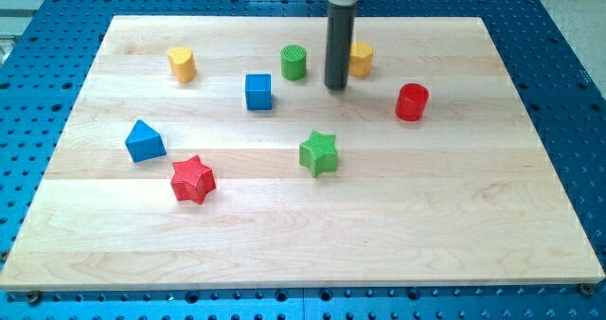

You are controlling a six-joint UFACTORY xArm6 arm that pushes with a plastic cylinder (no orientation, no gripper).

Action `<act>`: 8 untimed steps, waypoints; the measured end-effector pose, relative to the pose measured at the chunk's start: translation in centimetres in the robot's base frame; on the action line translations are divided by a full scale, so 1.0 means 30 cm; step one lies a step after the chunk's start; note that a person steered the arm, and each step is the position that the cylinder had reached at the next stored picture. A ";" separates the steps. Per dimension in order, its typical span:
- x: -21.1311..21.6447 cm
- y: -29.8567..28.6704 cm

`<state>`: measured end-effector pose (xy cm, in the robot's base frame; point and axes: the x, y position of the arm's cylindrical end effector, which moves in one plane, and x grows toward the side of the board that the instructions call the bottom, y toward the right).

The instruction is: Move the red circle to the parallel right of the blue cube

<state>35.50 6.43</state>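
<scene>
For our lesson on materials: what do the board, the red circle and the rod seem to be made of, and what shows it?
Board: pale wood, matt, with visible grain and plank seams. Red circle: probably plastic, going by the smooth, glossy top. Rod, ending in my tip to the view's left of the red circle: dark and smooth, metal or plastic; unclear.

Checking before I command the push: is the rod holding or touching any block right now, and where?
Nothing is held. My tip stands free between the green cylinder and the yellow block, well left of the red circle.

My tip (336,88) points straight down from the view's top centre, the dark rod upright.
</scene>
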 end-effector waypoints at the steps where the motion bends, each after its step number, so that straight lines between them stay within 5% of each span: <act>1: 0.023 0.181; 3: 0.025 0.475; 5: 0.308 0.236; 8: 0.157 0.427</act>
<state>40.21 19.24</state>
